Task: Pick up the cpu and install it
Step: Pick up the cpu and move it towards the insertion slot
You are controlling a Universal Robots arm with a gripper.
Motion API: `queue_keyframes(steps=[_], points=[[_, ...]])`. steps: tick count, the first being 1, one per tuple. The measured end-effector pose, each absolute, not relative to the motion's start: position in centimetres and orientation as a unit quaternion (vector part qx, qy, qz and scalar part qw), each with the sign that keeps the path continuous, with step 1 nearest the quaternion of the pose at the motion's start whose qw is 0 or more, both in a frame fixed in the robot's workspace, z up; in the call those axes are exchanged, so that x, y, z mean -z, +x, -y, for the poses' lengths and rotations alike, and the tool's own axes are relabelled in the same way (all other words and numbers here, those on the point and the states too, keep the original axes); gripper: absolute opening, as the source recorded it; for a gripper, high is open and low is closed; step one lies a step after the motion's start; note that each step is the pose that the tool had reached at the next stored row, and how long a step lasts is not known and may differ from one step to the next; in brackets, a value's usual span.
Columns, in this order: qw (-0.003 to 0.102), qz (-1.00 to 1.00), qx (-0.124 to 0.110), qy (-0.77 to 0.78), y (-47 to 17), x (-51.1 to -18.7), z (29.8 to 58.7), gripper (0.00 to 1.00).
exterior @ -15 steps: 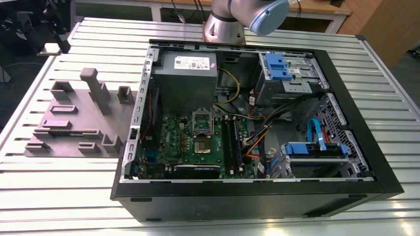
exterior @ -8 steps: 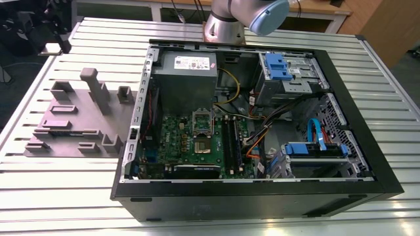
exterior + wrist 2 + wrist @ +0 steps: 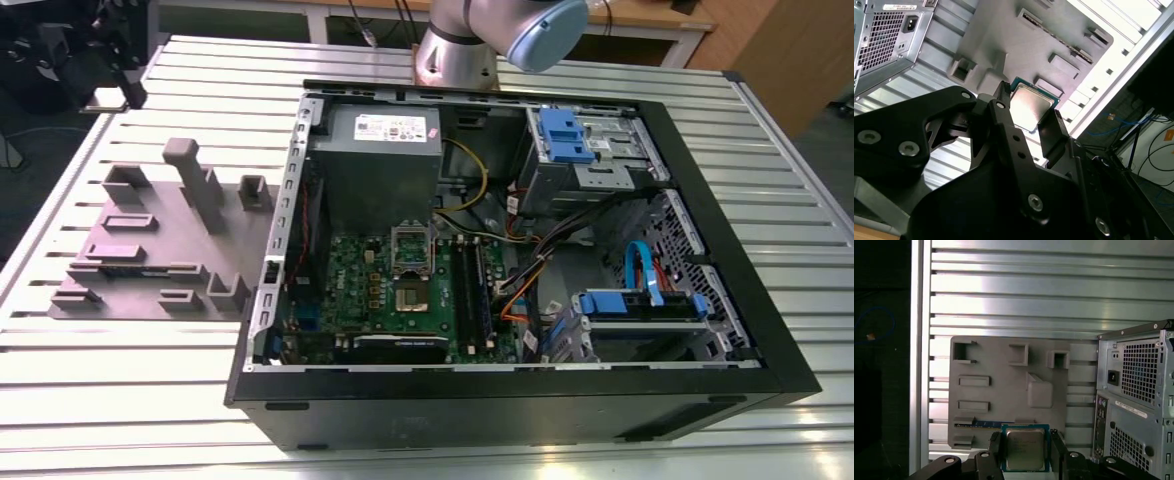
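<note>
The cpu [image 3: 1025,450] [image 3: 1030,106], a flat square chip with a silvery top and a thin greenish rim, sits between my two black fingers in both wrist views. My gripper [image 3: 1025,436] [image 3: 1028,104] is shut on its opposite edges and holds it high above the grey moulded fixture tray [image 3: 1004,390] [image 3: 1004,40] [image 3: 147,250]. In the exterior view the open computer case [image 3: 747,330] lies on the table with its green motherboard and the socket area [image 3: 407,270] facing up. The arm [image 3: 494,40] rises at the back.
The case's perforated rear panel [image 3: 1139,390] [image 3: 884,35] stands beside the tray. A long memory stick [image 3: 985,424] lies in a tray slot. The slatted aluminium table [image 3: 107,400] ends at a dark edge [image 3: 916,365]. Cables and blue drive bays [image 3: 641,300] crowd the case.
</note>
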State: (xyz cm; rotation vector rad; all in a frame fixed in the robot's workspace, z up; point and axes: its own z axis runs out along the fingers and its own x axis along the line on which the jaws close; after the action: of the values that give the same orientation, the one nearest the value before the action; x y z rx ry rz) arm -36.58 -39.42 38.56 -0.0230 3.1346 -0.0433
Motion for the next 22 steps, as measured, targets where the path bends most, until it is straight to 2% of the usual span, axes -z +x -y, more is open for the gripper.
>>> queue_keyframes(steps=[22], points=[[0.003,-1.0,0.014,-0.007,-36.13,-38.56,39.42,0.47]])
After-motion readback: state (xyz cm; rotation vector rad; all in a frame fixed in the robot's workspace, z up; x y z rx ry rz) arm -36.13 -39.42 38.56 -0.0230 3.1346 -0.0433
